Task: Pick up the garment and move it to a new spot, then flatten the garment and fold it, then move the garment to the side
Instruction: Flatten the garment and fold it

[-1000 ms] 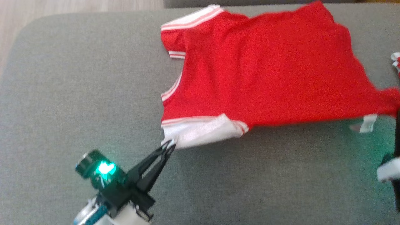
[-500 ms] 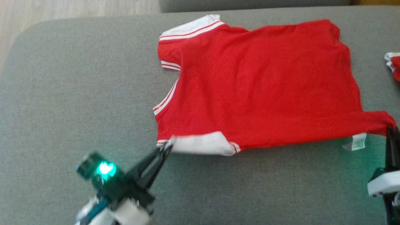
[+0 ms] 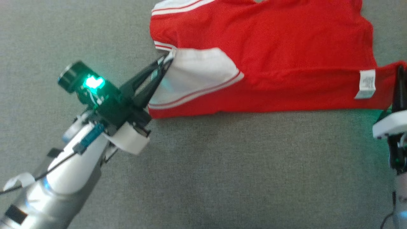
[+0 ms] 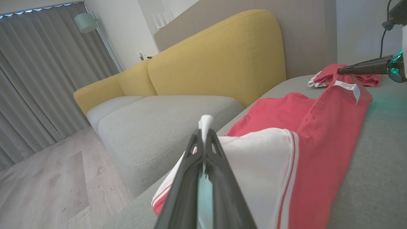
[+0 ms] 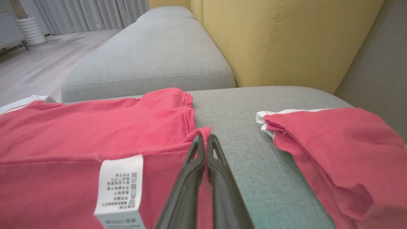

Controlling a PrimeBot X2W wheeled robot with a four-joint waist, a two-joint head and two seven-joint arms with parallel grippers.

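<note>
Left gripper and right gripper clamp near corners of red, white-sleeved fabric T-shirt, evidently to fold that edge over

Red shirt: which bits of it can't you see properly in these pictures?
- Head view: the red shirt is cut off by the top edge.
- Head view: the label has print too small to read.
- Left wrist view: the left gripper covers part of the white sleeve.
- Right wrist view: the right gripper hides the bit of shirt it pinches.
</note>
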